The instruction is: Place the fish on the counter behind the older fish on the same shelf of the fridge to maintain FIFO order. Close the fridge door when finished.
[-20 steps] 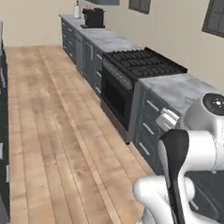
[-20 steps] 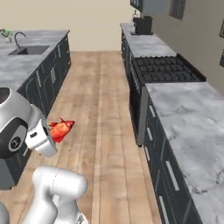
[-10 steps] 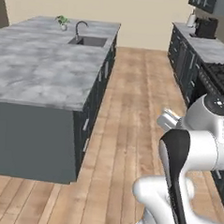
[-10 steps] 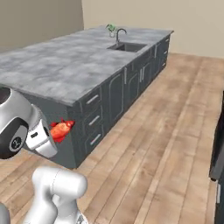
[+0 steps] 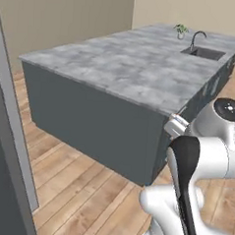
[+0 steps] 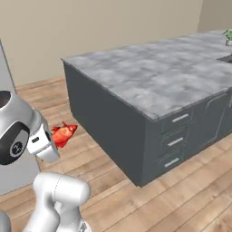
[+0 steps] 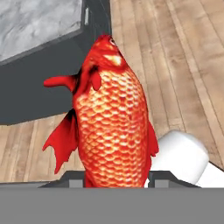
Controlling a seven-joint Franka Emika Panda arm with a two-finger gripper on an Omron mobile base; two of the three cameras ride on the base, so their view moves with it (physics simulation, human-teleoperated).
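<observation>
Left base view shows the white arm rising at the lower right, with a long island surface (image 5: 127,66) of grey-white marbled stone stretching ahead of it; a sink with a dark faucet (image 5: 197,41) and a small green plant (image 5: 180,29) sit at its far end, and a tall plain grey panel (image 5: 7,147) stands at the left edge above the wooden floor (image 5: 81,186). Right base view shows the end effector (image 6: 53,138) held out in front of the arm's grey elbow, closed on the fish (image 6: 63,134), whose red-orange body sticks out beyond the fingertips over the floor; the island's dark grey drawers (image 6: 174,142) with silver handles lie well apart to the far side of it. Hand view shows the fish (image 7: 113,127) clamped between the fingertips at its tail end, head pointing away from the end effector, with the island's dark side and marbled top beyond its head.
</observation>
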